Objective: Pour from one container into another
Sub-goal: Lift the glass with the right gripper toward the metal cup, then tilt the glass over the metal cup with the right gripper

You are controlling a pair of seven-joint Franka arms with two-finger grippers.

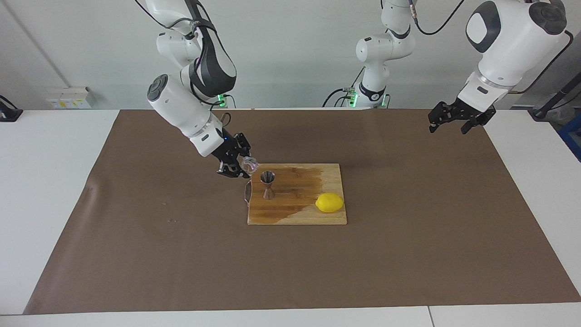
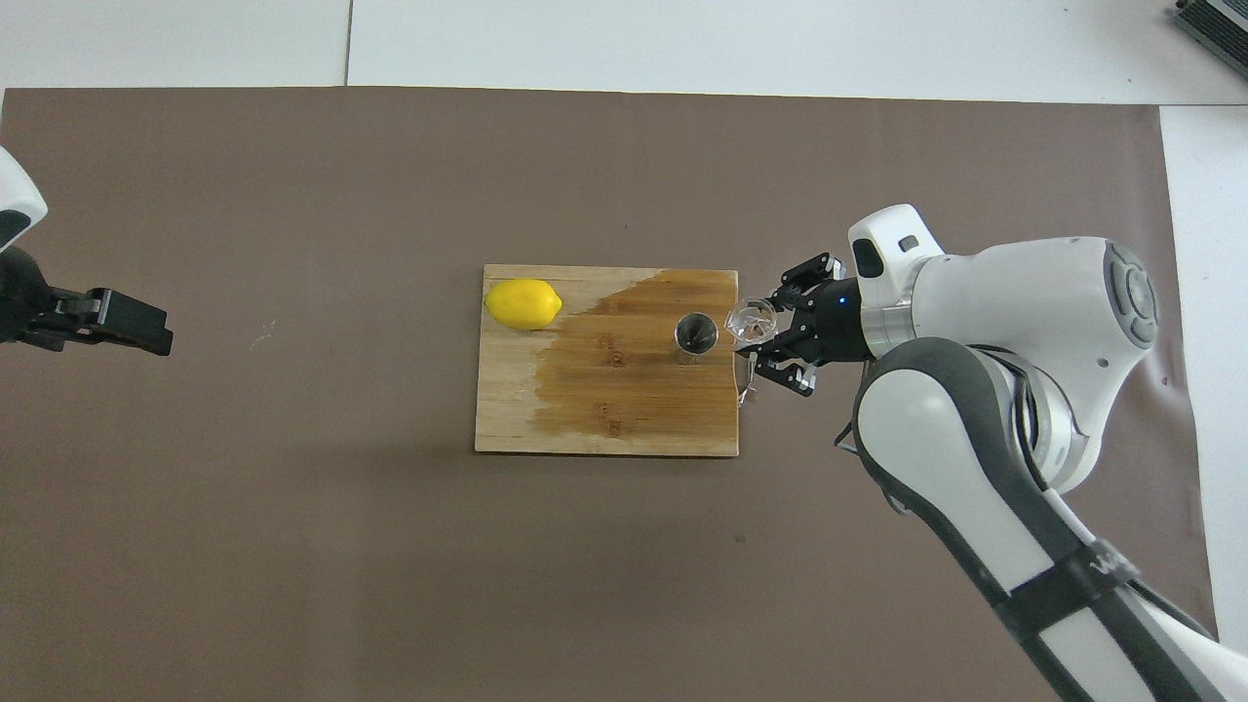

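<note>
On one board (image 1: pixel 297 213): one jigger (image 1: pixel 268 185), one lemon (image 1: pixel 329 202)

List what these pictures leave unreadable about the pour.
- Glass cup contents: clear glass too small in both views; the right gripper covers part of it.
- Jigger fill level: its upper cone shows only dark in the overhead view.
- Left gripper: overhead view cuts it off at the edge.

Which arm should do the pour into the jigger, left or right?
Right. The right gripper is shut on the glass cup, held up at the cutting board edge right beside the jigger. The left gripper waits open over the left arm's end of the table, holding nothing.
</note>
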